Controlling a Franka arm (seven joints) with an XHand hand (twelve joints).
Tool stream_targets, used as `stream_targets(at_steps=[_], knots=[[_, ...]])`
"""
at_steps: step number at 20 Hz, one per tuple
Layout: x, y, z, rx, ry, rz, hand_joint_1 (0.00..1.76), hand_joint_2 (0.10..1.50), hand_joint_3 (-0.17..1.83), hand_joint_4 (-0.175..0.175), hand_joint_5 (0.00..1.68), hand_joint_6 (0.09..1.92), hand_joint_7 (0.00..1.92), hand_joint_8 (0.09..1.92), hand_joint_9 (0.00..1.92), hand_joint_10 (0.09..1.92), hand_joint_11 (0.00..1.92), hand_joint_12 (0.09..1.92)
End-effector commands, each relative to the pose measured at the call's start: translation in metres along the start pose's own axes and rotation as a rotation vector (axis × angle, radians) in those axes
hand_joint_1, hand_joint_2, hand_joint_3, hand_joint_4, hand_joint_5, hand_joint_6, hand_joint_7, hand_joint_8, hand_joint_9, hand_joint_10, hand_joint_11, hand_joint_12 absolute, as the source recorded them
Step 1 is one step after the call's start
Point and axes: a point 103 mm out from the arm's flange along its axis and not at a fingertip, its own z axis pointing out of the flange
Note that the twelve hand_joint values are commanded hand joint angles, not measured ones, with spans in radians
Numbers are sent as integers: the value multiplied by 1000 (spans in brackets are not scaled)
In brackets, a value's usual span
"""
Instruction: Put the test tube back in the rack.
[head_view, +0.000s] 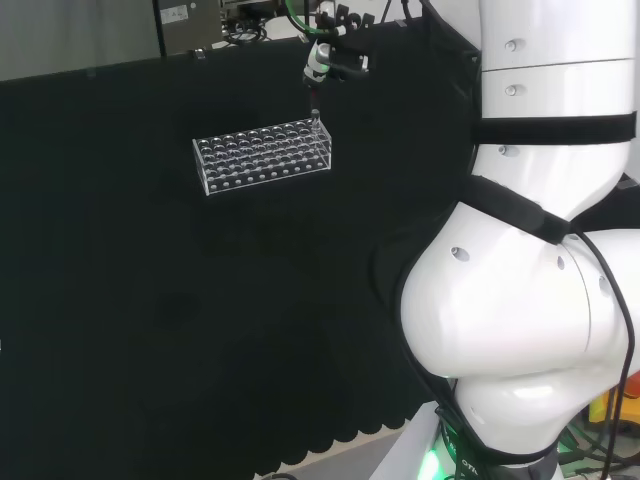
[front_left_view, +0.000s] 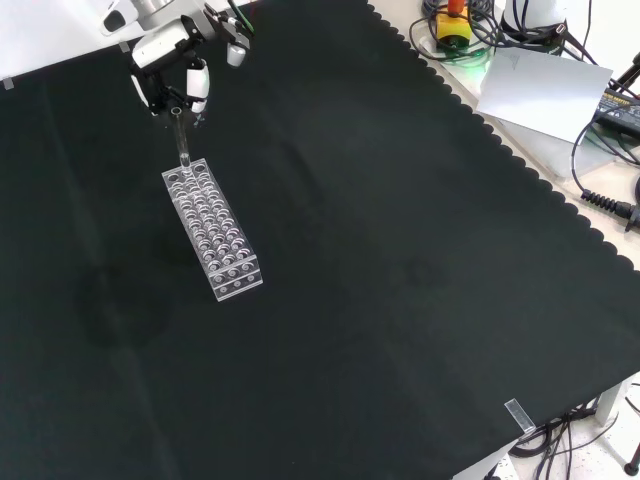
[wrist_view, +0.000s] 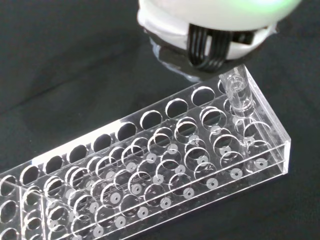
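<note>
Hand (front_left_view: 172, 62) pinches test tube (front_left_view: 182, 135) upright, its tip in rack (front_left_view: 212, 230) end hole

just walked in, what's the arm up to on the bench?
The hand holds a clear test tube upright by its top, fingers pinched round it. The tube's lower end is at a hole at the end of the clear rack nearest the hand, in the front view. The wrist view shows it at the middle hole of the end row. How deep it sits can't be told. The rack's other holes look empty.
</note>
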Motion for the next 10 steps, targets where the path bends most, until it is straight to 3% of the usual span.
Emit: stream_targets(at_steps=[1, 10], knots=[[-2, 1, 1, -1, -6, 8, 1439, 651, 588, -175, 1416, 87, 1427, 562, 1317, 706, 1268, 879], [-3, 7, 6, 16, -16, 11, 1439, 650, 589, -175, 1417, 87, 1427, 562, 1318, 706, 1268, 880]])
